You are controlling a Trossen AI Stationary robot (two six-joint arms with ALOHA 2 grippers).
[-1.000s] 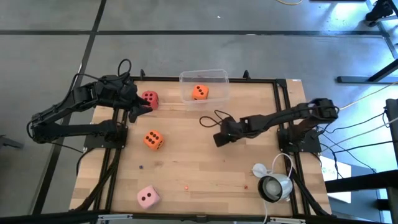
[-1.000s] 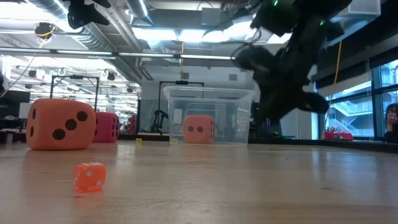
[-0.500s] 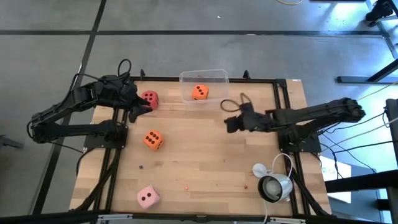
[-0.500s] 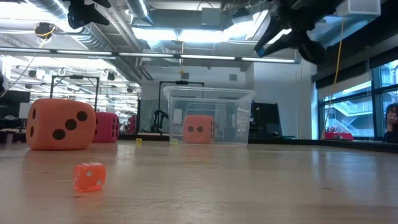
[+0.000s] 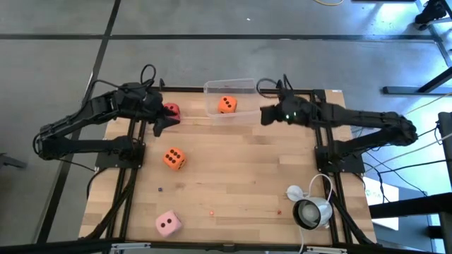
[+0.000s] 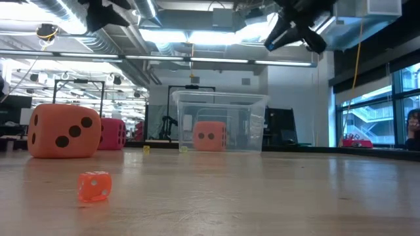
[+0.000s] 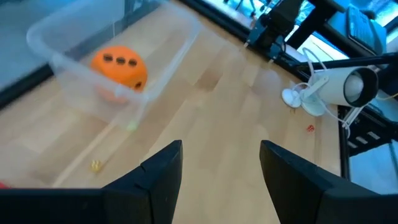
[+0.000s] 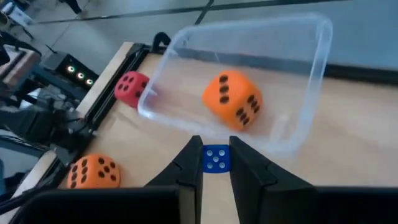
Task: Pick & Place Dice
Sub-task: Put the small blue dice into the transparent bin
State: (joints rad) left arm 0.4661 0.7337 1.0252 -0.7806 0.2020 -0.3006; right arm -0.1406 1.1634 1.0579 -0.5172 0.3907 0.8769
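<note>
Right wrist view: right claw (image 8: 216,163) pinches a tiny blue die (image 8: 216,158) with white pips, raised just right of the clear tub (image 8: 314,93) | tub, desk's far edge, holds an orange die (image 8: 233,99) with dark pips | left claw (image 7: 219,163) spread, empty, beside the red die (image 5: 171,111) | second orange die (image 5: 174,158) mid-desk | pink die (image 5: 167,224) near-left.

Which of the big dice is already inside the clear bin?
One orange die, alone in the clear bin. The other orange die, the red die and the pink die sit on the table.
</note>
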